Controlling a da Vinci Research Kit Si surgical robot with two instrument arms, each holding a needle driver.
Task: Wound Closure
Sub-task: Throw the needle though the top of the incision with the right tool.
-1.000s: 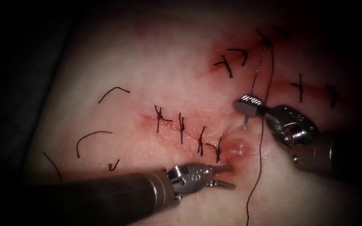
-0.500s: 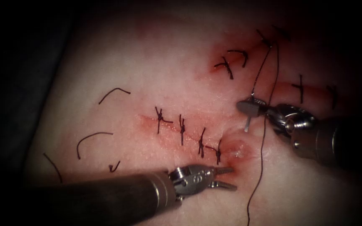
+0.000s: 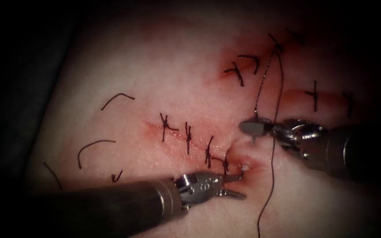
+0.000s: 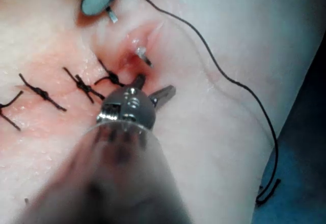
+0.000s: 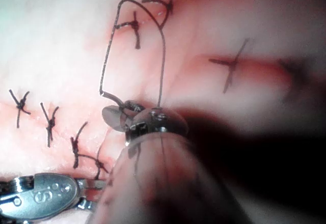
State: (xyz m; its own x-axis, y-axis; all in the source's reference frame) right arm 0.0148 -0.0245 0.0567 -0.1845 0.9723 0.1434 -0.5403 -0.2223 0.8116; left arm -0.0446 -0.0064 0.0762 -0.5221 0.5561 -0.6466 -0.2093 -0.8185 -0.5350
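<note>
The tissue [image 3: 164,75] has a cut [image 3: 155,128] with several dark stitches across it. My right tool [image 3: 248,127] is shut on the curved needle [image 3: 253,137] near its tail, just above the cut's right end. The needle's body is buried in the tissue, and its tip [image 3: 244,168] pokes out of the red opening. My left tool [image 3: 242,185] stands open just below that tip and holds nothing. The left wrist view shows the tip [image 4: 143,56] right beyond the left tool [image 4: 156,84]. Thread [image 3: 271,176] runs from the needle's tail up in a loop and down past the right tool [image 5: 115,116].
More stitches [image 3: 240,70] close other cuts at the upper right. Cut ends of thread [image 3: 94,146] lie on the tissue at the left. Red fluid [image 3: 252,164] wets the cut's right end. The left tool's shaft [image 3: 89,205] crosses the lower left.
The right tool moved left and down and rolled, driving the needle into the tissue. The needle's tip has come out at the cut's right end, beside the left tool's upper jaw.
</note>
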